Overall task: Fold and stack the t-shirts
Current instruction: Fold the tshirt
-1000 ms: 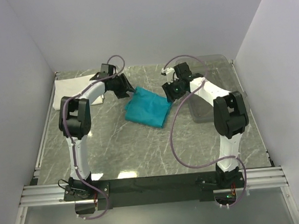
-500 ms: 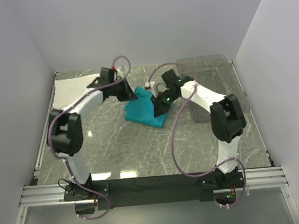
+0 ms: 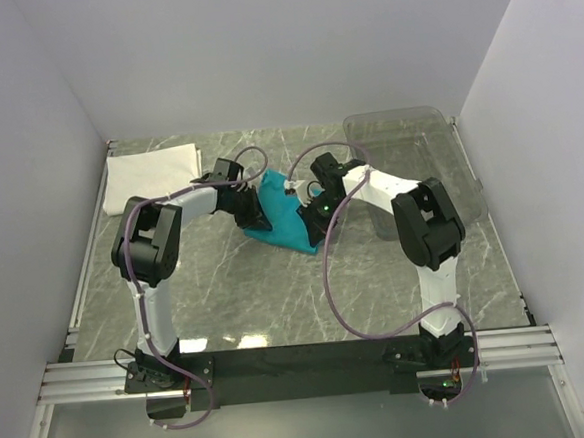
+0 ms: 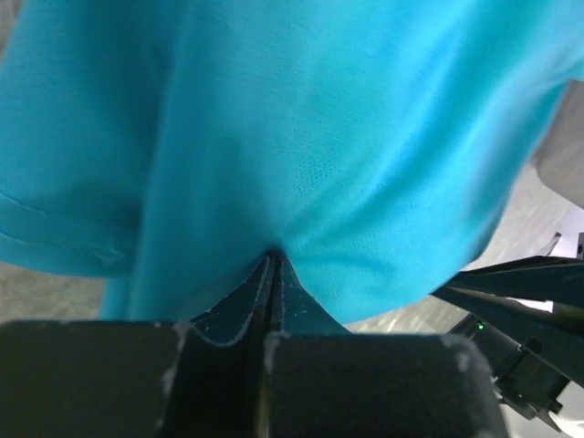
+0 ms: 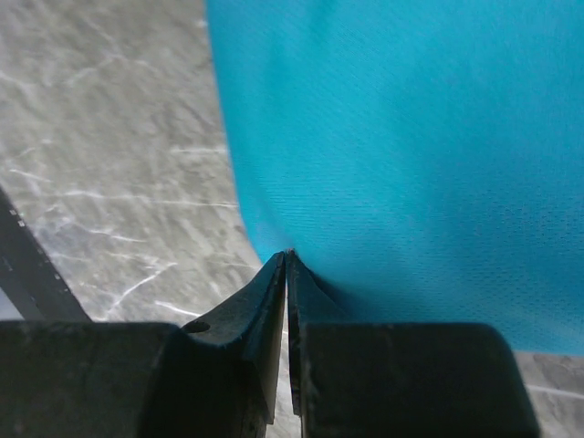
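Grey marble surface: left tool clamped on teal shirt edge, right tool pinching opposite edge; white shirt folded far-left, well apart.

I see centre t-shirt mid-frame, left gripper at its left edge, right gripper at its right edge. Corner t-shirt on table, upper left of frame. Bin upper right, on table.

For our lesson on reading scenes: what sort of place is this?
Probably a robot lab test cell: plain white walls enclose a grey marble-patterned table, and two white-and-black robot arms are bolted to an aluminium rail.
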Controlling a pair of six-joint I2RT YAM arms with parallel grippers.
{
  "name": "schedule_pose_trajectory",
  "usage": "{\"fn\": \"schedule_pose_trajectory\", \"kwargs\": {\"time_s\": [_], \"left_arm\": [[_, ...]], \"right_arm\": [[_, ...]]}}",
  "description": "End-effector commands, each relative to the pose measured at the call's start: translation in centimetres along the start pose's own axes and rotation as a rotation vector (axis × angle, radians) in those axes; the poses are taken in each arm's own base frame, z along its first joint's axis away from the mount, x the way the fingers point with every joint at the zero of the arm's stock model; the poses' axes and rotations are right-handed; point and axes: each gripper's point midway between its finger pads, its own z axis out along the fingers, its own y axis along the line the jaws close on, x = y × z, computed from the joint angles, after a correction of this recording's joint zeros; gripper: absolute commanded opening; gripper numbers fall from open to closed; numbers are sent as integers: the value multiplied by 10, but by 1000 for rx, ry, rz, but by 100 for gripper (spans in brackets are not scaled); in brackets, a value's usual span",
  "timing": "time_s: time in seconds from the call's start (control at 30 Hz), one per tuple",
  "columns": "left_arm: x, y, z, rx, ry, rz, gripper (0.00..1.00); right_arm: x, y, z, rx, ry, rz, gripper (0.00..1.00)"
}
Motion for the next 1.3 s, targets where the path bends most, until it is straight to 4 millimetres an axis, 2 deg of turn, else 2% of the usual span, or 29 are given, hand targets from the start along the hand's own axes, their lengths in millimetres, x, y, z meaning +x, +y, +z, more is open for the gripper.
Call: {"fn": "schedule_pose_trajectory", "kwargs": {"time_s": [0.0,0.13,0.2,0.3,0.33,0.43,0.5,0.57,0.6,0.73,0.8,0.83,0.97,1.0,1.03,1.2,1.27], "left_arm": [[0,14,9,-36,-10,18,6],[-7,16,9,-49,-38,19,15],[-16,6,-1,-31,-81,43,24],[-32,-21,-30,13,-156,107,33],[-40,-37,-46,41,-197,136,35],[-54,-62,-72,108,-247,171,43],[-61,-74,-79,153,-257,166,46],[-68,-84,-75,202,-233,146,46],[-72,-89,-72,224,-231,144,46],[-90,-101,-45,315,-190,78,45],[-101,-111,-41,358,-192,80,44],[-102,-106,-27,353,-172,47,44],[-118,-103,-7,354,-168,6,41],[-129,-100,-5,319,-201,-3,41],[-131,-88,6,279,-201,-25,41],[-151,-37,26,117,-256,-157,41],[-152,-27,32,87,-254,-188,41]], "right_arm": [[12,-10,5,32,68,42,11],[16,-9,4,14,84,37,11],[11,-1,-6,-39,54,0,11],[-7,22,-38,-156,-56,-105,10],[-16,25,-49,-164,-95,-130,10],[-40,27,-80,-159,-209,-157,11],[-53,21,-89,-132,-259,-123,11],[-59,8,-86,-75,-268,-68,12],[-70,0,-85,-46,-300,-15,13],[-77,-38,-71,88,-301,129,13],[-81,-56,-70,164,-314,175,13],[-80,-63,-63,176,-302,195,13],[-74,-84,-54,245,-272,253,13],[-69,-90,-53,278,-260,268,13],[-67,-92,-51,293,-254,274,12],[-48,-105,-45,360,-204,309,10],[-43,-106,-42,362,-184,321,10]]}}
